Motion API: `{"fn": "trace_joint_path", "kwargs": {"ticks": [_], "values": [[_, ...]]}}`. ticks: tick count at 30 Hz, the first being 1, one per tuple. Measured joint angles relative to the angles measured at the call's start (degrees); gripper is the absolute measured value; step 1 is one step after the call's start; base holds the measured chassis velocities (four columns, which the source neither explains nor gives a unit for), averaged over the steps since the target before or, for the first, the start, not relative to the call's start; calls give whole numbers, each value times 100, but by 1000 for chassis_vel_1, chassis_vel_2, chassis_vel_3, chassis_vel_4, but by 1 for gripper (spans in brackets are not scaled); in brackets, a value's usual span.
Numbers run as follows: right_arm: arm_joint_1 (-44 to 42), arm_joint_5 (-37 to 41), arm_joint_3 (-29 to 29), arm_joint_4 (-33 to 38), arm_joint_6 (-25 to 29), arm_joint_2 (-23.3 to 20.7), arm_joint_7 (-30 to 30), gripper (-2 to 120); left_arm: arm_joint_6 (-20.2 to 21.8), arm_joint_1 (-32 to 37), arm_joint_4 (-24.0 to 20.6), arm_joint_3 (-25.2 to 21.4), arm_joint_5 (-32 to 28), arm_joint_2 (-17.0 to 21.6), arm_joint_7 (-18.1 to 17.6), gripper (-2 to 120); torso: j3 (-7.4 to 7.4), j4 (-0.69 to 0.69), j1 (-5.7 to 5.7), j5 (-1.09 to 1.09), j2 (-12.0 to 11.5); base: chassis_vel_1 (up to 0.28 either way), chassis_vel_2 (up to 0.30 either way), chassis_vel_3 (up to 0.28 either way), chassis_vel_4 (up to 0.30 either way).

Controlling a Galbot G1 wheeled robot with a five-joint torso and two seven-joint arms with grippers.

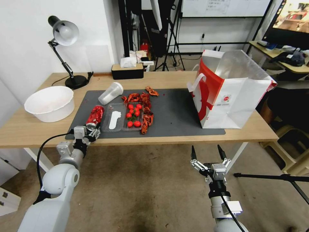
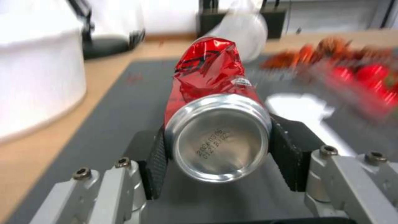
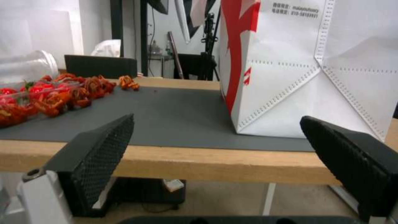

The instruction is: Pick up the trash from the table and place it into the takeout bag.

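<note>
- Left gripper point(image 2: 215, 149) at the near edge of the grey mat point(image 1: 173, 112), jaws set either side of the red soda can's point(image 2: 215, 124) base end; black pads sit against its flanks, closed on the can
- Can lies on its side on the mat, crumpled at the far end, silver base toward the wrist camera; from the head view it sits near the tabletop's point(image 1: 38, 129) front-left, just beside a clear tray point(image 1: 124, 120) of small tomatoes
- Translucent plastic cup point(image 1: 110, 93) lies tipped over just beyond the can; red crayfish shells point(image 1: 146, 109) scattered to the tray's far side
- White basin point(image 1: 50, 103) left of the mat, well apart from the can
- Right gripper point(image 1: 207, 156) hangs below and in front of the tabletop edge, jaws spread wide, nothing between them; idle
- Takeout bag point(image 1: 231, 93) stands upright with mouth open at the mat's right end, well apart from the can
- Step in hand, by my reading: grasp of the first item, the can
- Next move calls for a clean lift clear of the tray, then a long carry rightward and high enough to clear the bag's rim; dented can may slip or roll in the pads
</note>
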Motion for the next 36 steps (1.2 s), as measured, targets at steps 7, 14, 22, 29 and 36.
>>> {"fn": "trace_joint_path", "kwargs": {"ticks": [7, 14, 22, 29, 36], "values": [[14, 0, 7, 24, 0, -2, 1, 100, -631, -408, -256, 413, -571, 611, 626, 52, 0, 0, 0, 1, 0, 0, 0, 0, 0], [11, -1, 77, 58, -16, 15, 4, 100, -1223, -1316, -137, 1510, -1663, 1472, 1471, 52, 0, -1, 0, -1, 0, 0, 0, 0, 0], [70, -3, 95, 62, -121, 36, 12, 100, -1390, -2831, 164, 2830, -2495, 2006, 1752, 52, 0, -1, 1, 3, 0, 0, 0, 0, 0], [182, -3, 100, 15, -186, -4, 13, 100, -1378, -4158, 612, 4201, -2953, 1766, 1699, 52, 1, -2, 1, 0, -1, 0, 0, 0, 0], [250, -3, 102, -85, -206, -41, 8, 100, -1368, -5613, 1475, 5381, -3211, 1013, 1605, 52, 1, -1, 2, 2, -1, 0, 0, 0, 0]]}}
